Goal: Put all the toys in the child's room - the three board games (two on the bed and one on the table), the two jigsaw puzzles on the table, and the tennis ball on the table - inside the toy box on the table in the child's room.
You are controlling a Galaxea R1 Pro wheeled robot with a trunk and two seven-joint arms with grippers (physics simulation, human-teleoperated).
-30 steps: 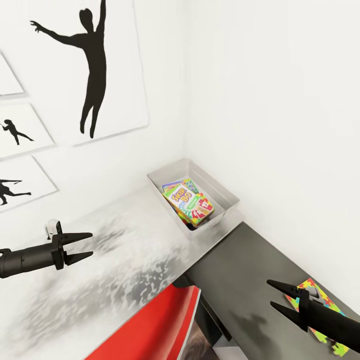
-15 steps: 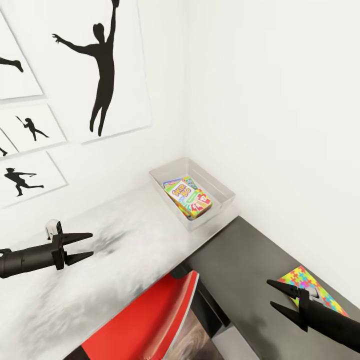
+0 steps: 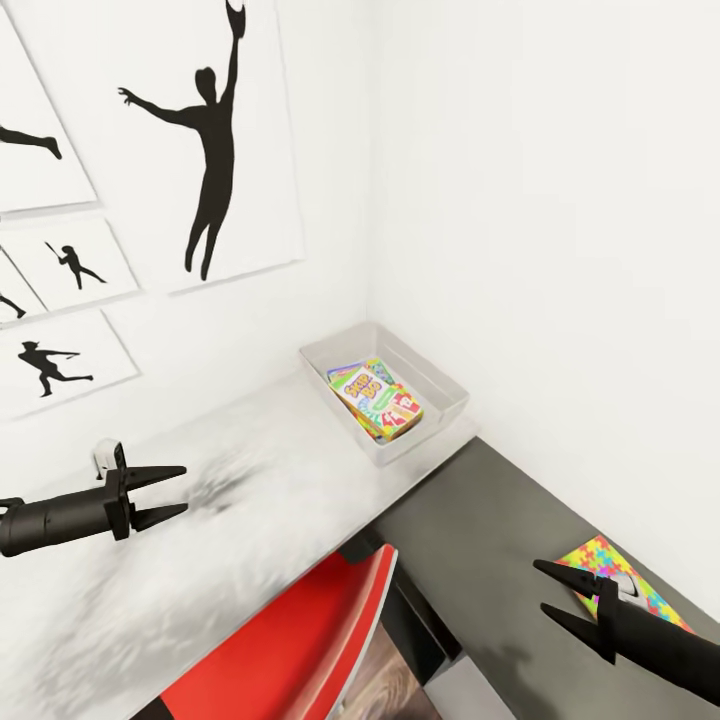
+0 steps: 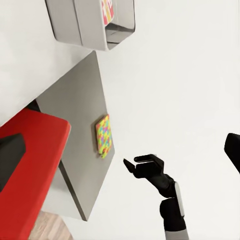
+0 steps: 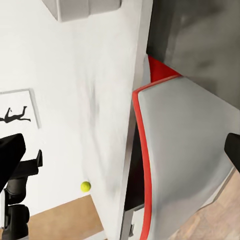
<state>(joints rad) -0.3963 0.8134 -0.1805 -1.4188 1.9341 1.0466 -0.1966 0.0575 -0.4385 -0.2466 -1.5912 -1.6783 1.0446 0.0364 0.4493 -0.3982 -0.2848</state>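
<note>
A shallow light grey plastic toy box point(image 3: 440, 383) with sloping sides sits in the corner on the long pale desk point(image 3: 250, 500), whose mottled top has a dull sheen. Inside lies a flat glossy "SKIP-BO" board game box point(image 3: 378, 397), resting on other colourful printed items. A thin square jigsaw puzzle point(image 3: 600, 565) in bright interlocking colours lies flat on the lower matte dark grey unit point(image 3: 480, 530). A small fuzzy yellow-green tennis ball point(image 5: 85, 186) sits on the desk by the wall. The black left gripper point(image 3: 165, 492) and black right gripper point(image 3: 555, 595) hover with pointed jaws wide, holding nothing. A smooth red-and-white swivel chair point(image 3: 300, 640) stands below.
</note>
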